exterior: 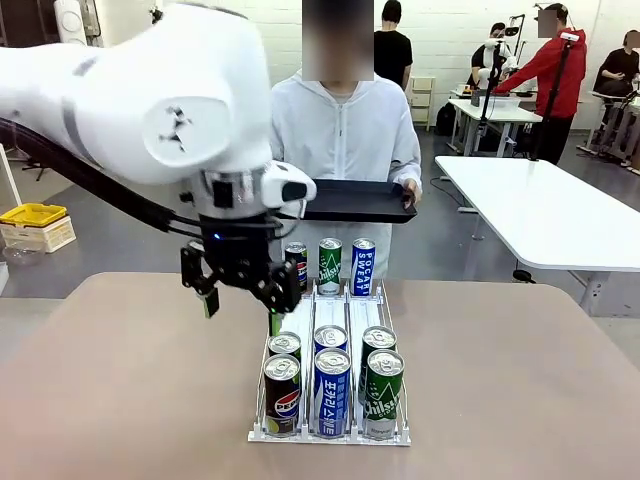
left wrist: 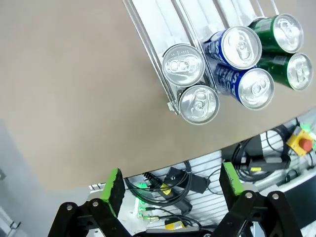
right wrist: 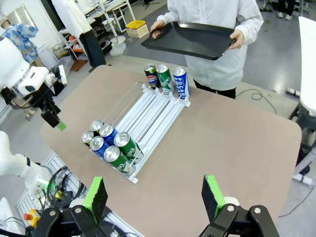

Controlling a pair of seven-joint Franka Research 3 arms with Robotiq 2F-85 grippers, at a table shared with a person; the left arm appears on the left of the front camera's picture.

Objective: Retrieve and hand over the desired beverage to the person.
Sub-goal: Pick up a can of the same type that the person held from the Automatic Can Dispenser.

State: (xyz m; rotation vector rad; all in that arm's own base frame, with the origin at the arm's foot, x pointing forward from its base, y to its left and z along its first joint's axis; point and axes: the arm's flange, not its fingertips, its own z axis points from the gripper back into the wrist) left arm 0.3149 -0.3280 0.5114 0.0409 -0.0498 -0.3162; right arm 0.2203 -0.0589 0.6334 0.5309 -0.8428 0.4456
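Observation:
A clear three-lane rack (exterior: 300, 325) on the tan table holds drink cans. Pepsi (exterior: 282, 395), blue Pocari (exterior: 332, 390) and green Chilsung (exterior: 383, 393) cans crowd its near end, and three single cans (exterior: 329, 265) stand at the far end. My left gripper (exterior: 243, 312) hangs open just left of the rack, holding nothing. In its wrist view the left gripper (left wrist: 173, 190) is over the table's near edge, the near cans (left wrist: 199, 103) ahead of it. The right gripper (right wrist: 154, 197) is open and empty, high over the table, far from the rack (right wrist: 148, 118). The person (exterior: 345, 130) in a white hooded jacket stands at the far side.
The person holds a black tray (exterior: 360, 200) level in both hands beyond the far edge. Cables and an emergency stop button (left wrist: 302, 142) sit below the near edge. A long white table (exterior: 550, 215) stands at the back right, with other people behind it.

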